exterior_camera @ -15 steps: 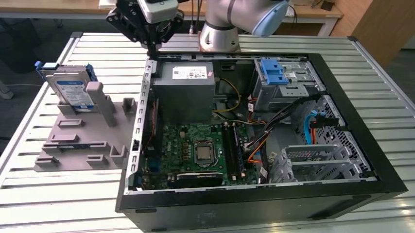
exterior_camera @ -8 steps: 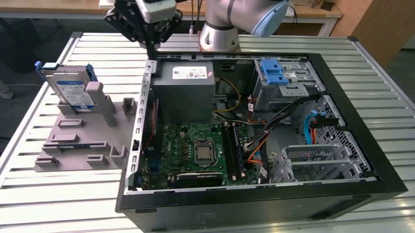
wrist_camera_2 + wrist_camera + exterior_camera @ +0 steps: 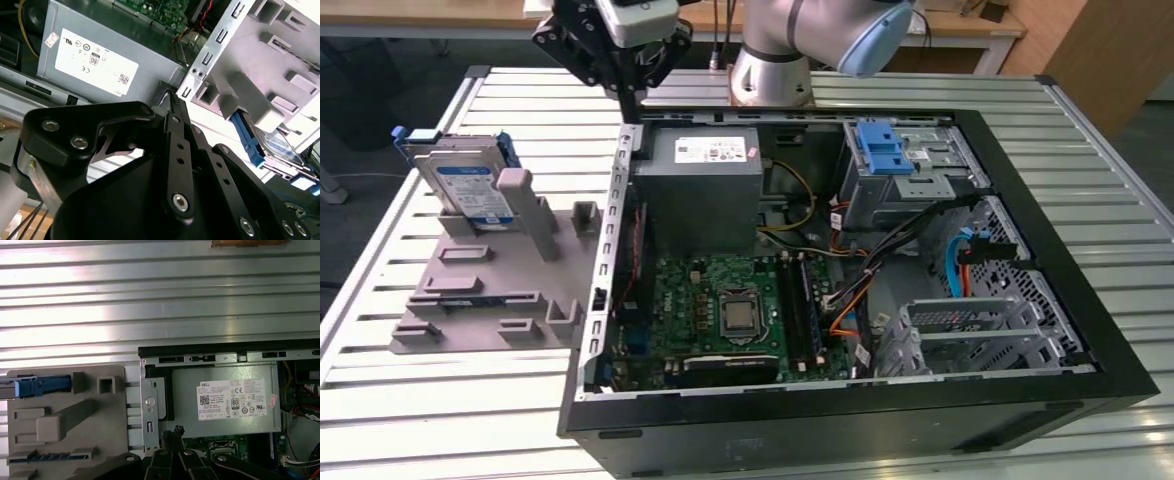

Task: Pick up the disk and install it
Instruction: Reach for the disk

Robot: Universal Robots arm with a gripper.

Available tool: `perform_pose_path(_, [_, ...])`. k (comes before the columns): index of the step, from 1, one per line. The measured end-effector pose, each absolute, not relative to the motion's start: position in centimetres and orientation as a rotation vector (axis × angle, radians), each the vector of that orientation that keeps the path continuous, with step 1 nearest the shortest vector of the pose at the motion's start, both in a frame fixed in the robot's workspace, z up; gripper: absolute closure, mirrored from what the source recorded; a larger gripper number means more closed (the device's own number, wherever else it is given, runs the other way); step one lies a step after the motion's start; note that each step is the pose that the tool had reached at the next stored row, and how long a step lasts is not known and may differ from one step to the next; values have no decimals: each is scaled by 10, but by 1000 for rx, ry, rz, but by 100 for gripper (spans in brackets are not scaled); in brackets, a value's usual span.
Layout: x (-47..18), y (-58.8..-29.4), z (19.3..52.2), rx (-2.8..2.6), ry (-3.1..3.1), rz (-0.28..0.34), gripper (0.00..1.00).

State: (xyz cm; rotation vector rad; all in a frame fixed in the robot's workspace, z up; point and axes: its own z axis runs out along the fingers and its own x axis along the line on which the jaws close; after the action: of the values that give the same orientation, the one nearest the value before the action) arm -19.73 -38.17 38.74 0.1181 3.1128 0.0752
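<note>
The disk [image 3: 464,186], silver-grey with a white-and-blue label and a blue carrier, stands upright in a slot of the grey holder [image 3: 480,305] at the exterior view's left, outside the computer case. In the first wrist view I see its blue edge, the disk [image 3: 35,386]; in the second wrist view the disk [image 3: 278,146] stands in the holder. My gripper [image 3: 632,112] hangs above the case's back left corner, right of the disk and apart from it. Its fingers meet at the tip of the gripper [image 3: 176,431], shut on nothing, as the gripper [image 3: 172,98] also appears.
The open black computer case [image 3: 1067,330] lies on a slatted metal table [image 3: 1067,150]. Inside are a grey power supply box [image 3: 707,190] with a white sticker, a green motherboard [image 3: 734,310], cables, and a drive cage with a blue latch [image 3: 881,150].
</note>
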Motion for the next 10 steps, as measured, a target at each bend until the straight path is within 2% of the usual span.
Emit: perform_pose_path(10, [-205, -381, 387, 118, 3113, 75, 89])
